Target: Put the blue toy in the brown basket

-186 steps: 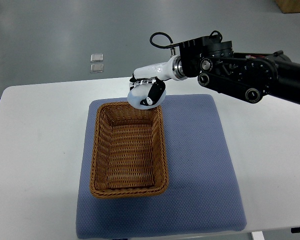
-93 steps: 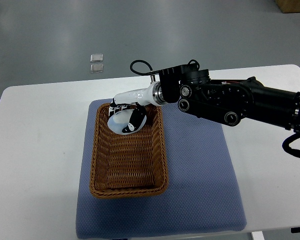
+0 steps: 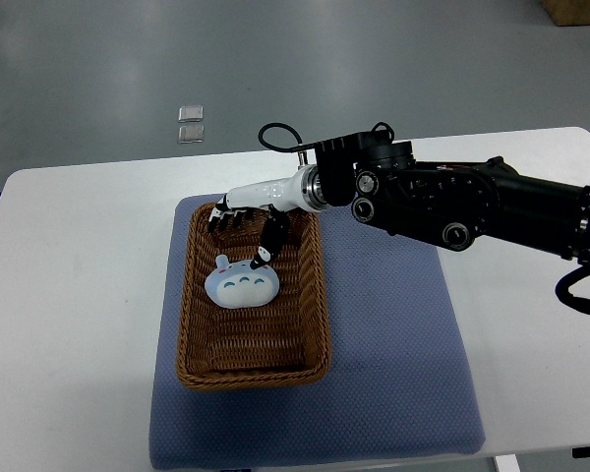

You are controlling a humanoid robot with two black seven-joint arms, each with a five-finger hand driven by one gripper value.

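The blue toy [image 3: 242, 284], a pale blue rounded figure with small dark marks, lies inside the brown wicker basket [image 3: 199, 344], in its far half. My right hand [image 3: 244, 228] hovers just above and behind the toy, over the basket's far rim. Its fingers [image 3: 269, 239] are spread and hold nothing; one dark fingertip points down toward the toy. The right arm [image 3: 452, 202], black with a white forearm, comes in from the right edge. The left arm is out of view.
The basket stands on a blue-grey mat [image 3: 393, 324] that covers the middle of the white table [image 3: 69, 295]. Two small square plates [image 3: 190, 124] lie on the grey floor beyond the table's far edge.
My right hand carried the toy from above the basket's far rim down into the basket, then let go. The toy now lies in the basket and the fingers have spread.
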